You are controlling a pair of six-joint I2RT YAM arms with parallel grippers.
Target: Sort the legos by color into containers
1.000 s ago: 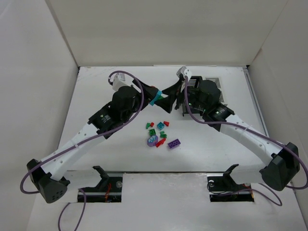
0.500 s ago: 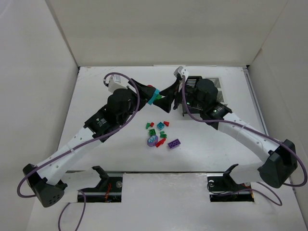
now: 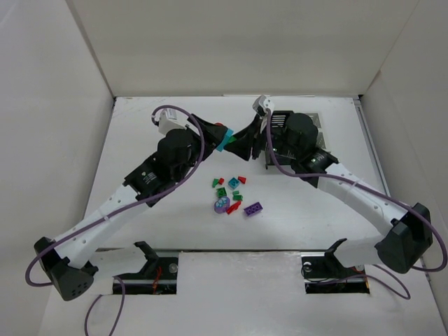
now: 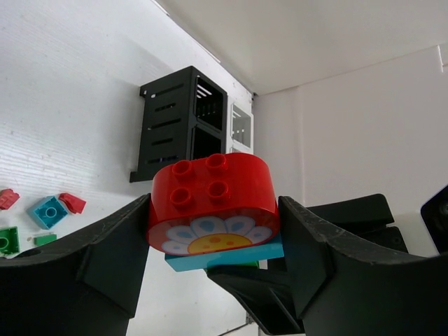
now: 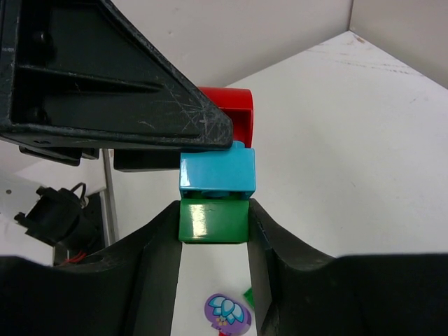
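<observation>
Above the tabletop, near the black bin, the left jaws pinch a red brick while the right jaws clamp the green brick stuck to the teal brick between them. A straight, steady pull with both grips firm should split the stack cleanly.

This is looking like a robotics lab's test cell, not a home or a shop. A flat white tabletop is filling the middle of the overhead frame, and plain white boards are walling it in at the top, left and right. Two white-and-black jointed robot arms are reaching in from the lower corners, trailing loose purple cables. Small coloured plastic bricks are lying at the centre as trial props.
</observation>
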